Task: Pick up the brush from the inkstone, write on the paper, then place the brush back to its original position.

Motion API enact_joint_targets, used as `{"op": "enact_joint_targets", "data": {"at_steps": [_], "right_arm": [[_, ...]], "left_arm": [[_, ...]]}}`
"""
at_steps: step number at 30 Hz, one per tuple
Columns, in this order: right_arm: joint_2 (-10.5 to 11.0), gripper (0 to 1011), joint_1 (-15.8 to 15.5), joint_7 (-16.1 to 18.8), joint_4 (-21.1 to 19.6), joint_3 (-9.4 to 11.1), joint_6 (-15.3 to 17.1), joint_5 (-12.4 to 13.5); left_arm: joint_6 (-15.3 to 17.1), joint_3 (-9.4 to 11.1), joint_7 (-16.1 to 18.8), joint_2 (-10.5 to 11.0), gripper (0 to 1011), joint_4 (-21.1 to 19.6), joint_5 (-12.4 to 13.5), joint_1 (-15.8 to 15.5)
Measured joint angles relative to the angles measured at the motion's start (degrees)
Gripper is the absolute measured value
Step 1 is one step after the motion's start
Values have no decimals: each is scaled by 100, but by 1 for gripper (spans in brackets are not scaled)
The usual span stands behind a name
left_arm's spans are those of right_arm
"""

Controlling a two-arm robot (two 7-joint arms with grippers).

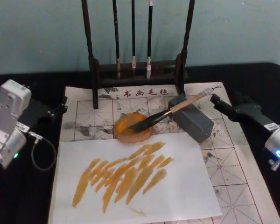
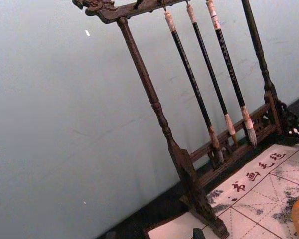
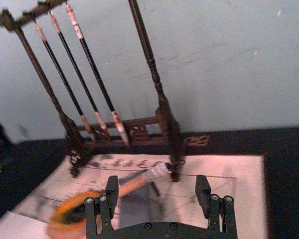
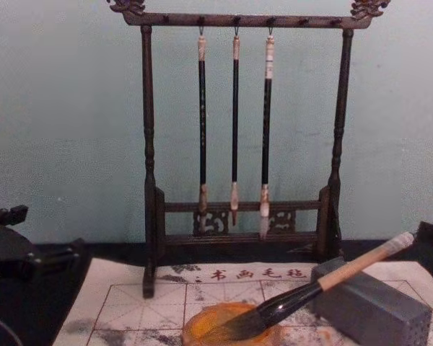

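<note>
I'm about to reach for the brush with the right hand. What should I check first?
1. Brush resting with its bristles in the orange dish and its handle propped on the grey block: ok.
2. Right hand open, facing the handle's end: ok.
3. Left hand parked left of the gridded paper: ok.
4. White sheet flat, already marked with orange strokes: ok.
5. Ink load on the bristles: cannot tell.

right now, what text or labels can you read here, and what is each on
"书画毛毡": four red characters on the gridded paper's far edge, by the brush rack.
White sticker behind the right gripper: too small to read.
No other text is visible.
</note>
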Motion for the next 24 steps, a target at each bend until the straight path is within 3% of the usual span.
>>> {"op": "enact_joint_targets", "data": {"at_steps": [1,10,11,15,24], "right_arm": [[0,1000,0,0,0,0,0,0],[-326,1000,333,340,456,76,767,1126],[-326,1000,333,340,456,76,767,1126],[-446,1002,446,386,644,111,1057,1559],[-564,1002,652,447,958,52,1332,1983]], "left_arm": [[0,0,0,0,1001,0,0,0],[0,0,0,0,1001,0,0,0],[0,0,0,0,1001,0,0,0],[0,0,0,0,1001,0,0,0],[0,0,0,0,1001,0,0,0]]}}
